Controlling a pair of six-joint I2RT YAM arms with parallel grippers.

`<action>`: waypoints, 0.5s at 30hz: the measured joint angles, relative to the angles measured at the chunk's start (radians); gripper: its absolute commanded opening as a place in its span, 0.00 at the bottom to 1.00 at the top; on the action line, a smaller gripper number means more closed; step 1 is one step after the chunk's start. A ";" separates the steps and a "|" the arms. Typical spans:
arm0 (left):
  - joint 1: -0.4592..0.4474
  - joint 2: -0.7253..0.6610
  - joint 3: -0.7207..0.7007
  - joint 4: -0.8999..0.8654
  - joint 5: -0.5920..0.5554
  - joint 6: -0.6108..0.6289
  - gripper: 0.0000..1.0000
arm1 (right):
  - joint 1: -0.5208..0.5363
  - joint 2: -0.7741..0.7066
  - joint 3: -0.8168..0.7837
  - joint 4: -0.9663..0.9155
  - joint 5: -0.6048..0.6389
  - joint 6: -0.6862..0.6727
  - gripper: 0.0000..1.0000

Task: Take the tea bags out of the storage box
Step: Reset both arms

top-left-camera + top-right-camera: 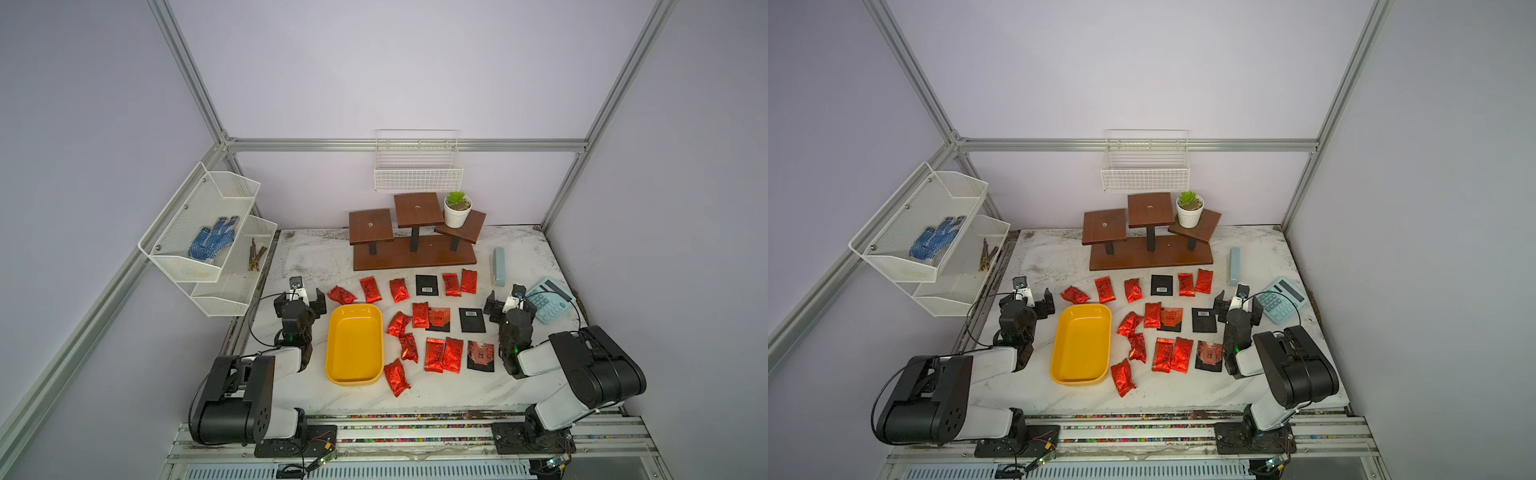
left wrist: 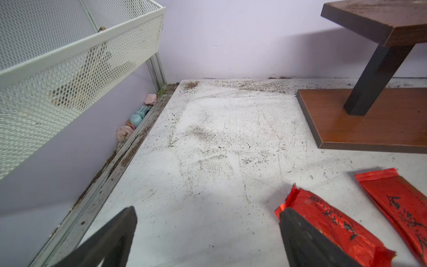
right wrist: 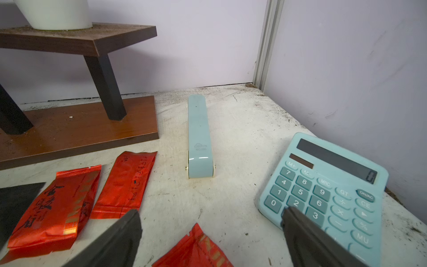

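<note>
None of the tea bags [image 1: 434, 354] lies inside the storage box [image 1: 354, 345]; in both top views its yellow floor shows bare from wall to wall. The box sits on the bench [image 1: 457, 395] in front of the left arm. The sachets are spread flat on the bench outside it. One row of red foil packets and one black square runs along the front of the wooden stand [image 1: 413, 257]. A looser cluster of red and black sachets lies between the box and the right arm. The nearest red ones are just beside the box's wall, and a few sachets overlap each other.

The left gripper [image 1: 302, 300] is by the far corner of the box, jaws spread wide and holding nothing. Its wrist view shows only bare bench between the fingers, with a red packet [image 2: 335, 228] beside one finger and not clasped. The right gripper [image 1: 510, 307] is just as wide and just as empty, between the sachets and the calculator [image 1: 548, 305].

Judged from this layout, the emptying looks complete: no packet shows in the box or in either gripper, so nothing appears left to lift out.
</note>
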 measured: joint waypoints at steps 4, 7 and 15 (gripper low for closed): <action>0.003 0.108 -0.045 0.031 0.002 -0.008 1.00 | -0.005 0.000 0.010 0.015 -0.011 0.001 1.00; 0.005 0.114 -0.008 0.021 0.000 -0.009 1.00 | -0.005 0.000 0.013 0.016 -0.011 0.002 1.00; 0.005 0.113 0.035 0.013 0.000 -0.012 1.00 | -0.008 0.000 0.014 0.016 -0.011 0.005 1.00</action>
